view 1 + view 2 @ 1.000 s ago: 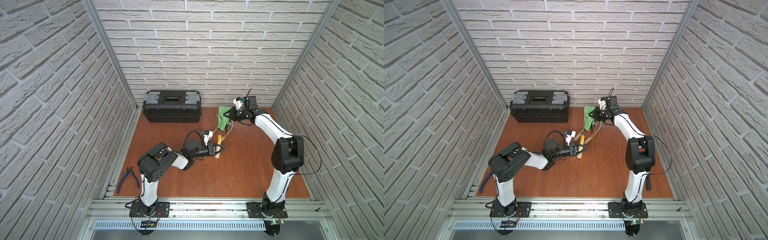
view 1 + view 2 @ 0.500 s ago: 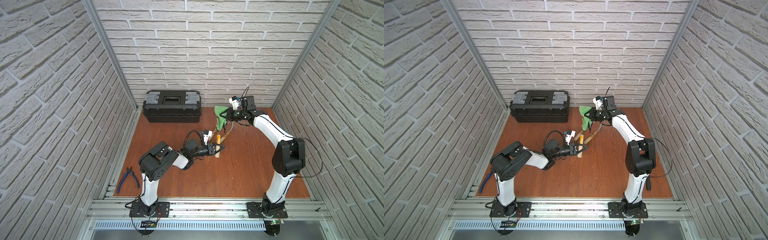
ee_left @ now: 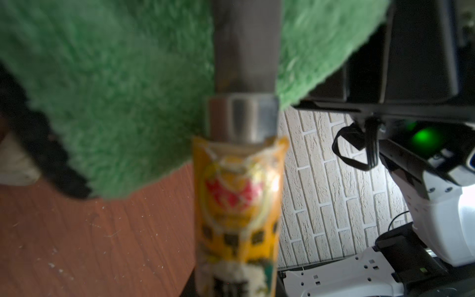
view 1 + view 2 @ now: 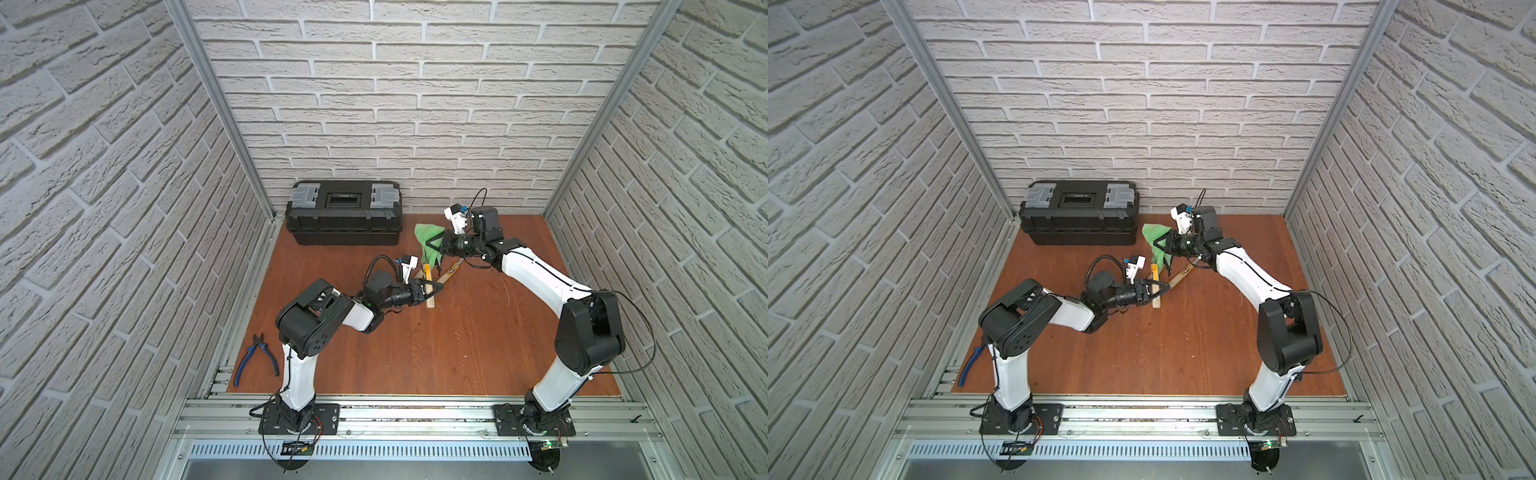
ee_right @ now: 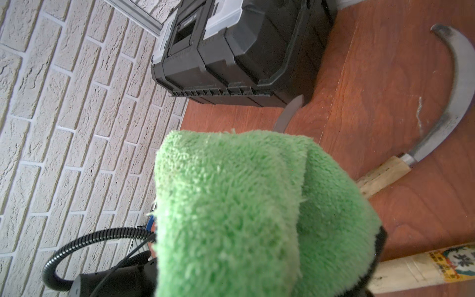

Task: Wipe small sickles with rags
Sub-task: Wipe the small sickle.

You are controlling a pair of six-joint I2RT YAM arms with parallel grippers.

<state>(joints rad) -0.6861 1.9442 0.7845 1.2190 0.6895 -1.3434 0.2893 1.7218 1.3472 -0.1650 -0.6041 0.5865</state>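
Note:
My left gripper (image 4: 432,287) is shut on the pale wooden handle of a small sickle (image 4: 427,273) with a yellow label, held low over the table. In the left wrist view that sickle (image 3: 239,205) runs up through a metal collar, and its grey blade passes in front of the green rag (image 3: 115,102). My right gripper (image 4: 435,242) is shut on the rag (image 4: 426,235), which drapes over this blade. The blade tip (image 5: 288,113) pokes out past the rag (image 5: 244,205). Two more sickles lie on the table beside it, one with a bare curved blade (image 5: 457,90), one showing a labelled handle (image 5: 424,270).
A black toolbox (image 4: 344,212) stands against the back wall, left of the rag. Blue-handled pliers (image 4: 255,359) lie at the table's front left edge. Brick walls close in on three sides. A labelled handle (image 4: 453,268) rests just right of the held sickle.
My right gripper has carried the rag a little to the left along the held blade. The left arm and its sickle have moved a little to the left.

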